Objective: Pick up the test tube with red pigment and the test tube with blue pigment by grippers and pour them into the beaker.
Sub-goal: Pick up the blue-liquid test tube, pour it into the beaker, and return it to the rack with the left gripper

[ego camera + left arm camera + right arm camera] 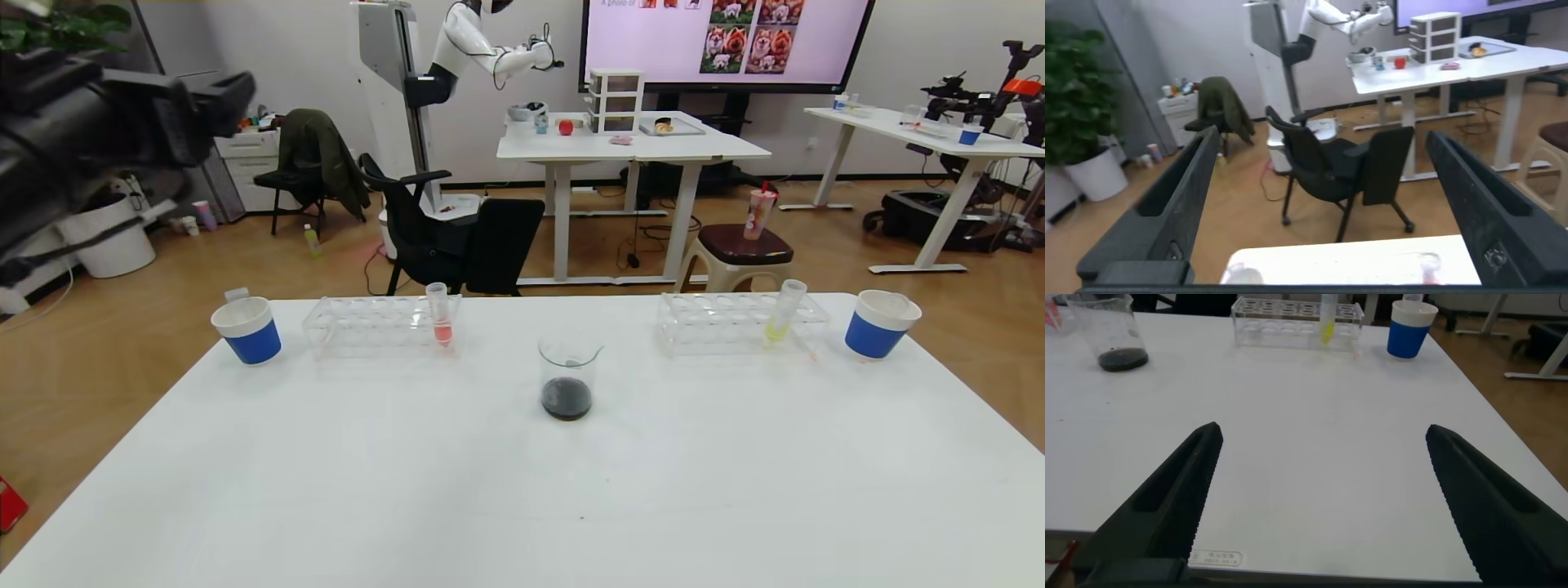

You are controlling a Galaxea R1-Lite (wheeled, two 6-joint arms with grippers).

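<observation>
The beaker point(569, 380) stands at the middle of the white table point(522, 490) with dark liquid in its bottom; it also shows in the right wrist view point(1114, 335). No tube with deep-red or sky-blue liquid shows in any view. My left gripper point(1323, 135) is open and empty, held high at the upper left of the head view on the raised left arm point(98, 122). My right gripper point(1323, 429) is open and empty, low over the table's near right part, out of the head view.
A clear rack point(380, 325) at the back left holds a salmon-orange tube point(441, 314). A rack point(739, 322) at the back right holds a yellow tube point(782, 314). Blue-sleeved paper cups stand at the far left point(249, 331) and far right point(878, 324). A black chair point(1339, 163) stands behind the table.
</observation>
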